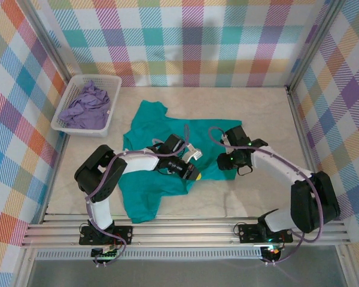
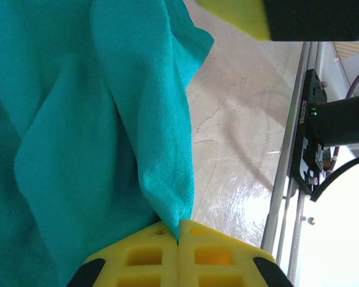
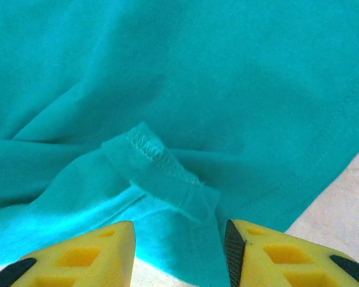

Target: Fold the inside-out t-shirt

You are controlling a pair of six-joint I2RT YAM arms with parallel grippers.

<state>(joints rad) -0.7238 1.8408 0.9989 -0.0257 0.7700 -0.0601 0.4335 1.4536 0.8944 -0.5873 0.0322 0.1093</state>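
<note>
From above, the teal-green cotton t-shirt (image 1: 152, 128) lies spread and rumpled on the pale marbled surface (image 1: 257, 113). The left pincer (image 1: 192, 174) sits low over the shirt's middle, with cloth beneath and behind it. The right pincer (image 1: 224, 161) sits just beside it at the shirt's edge, bare surface behind it. Well beyond the left pincer, in the far corner, a white slatted plastic basket (image 1: 115, 101) holds a crumpled lavender-purple garment (image 1: 87, 106).

At the left wrist, the left pincer's yellow fingers (image 2: 143, 257) are pressed together on a fold of the shirt, which rises from their tips as a taut ridge. More teal cloth lies on one side of it and bare surface on the other.

At the right wrist, the right pincer's yellow fingers (image 3: 110, 251) stand apart and grip nothing. The shirt lies just ahead of them, a small stitched hem flap sitting opposite the gap, and a strip of surface shows beside one fingertip.
</note>
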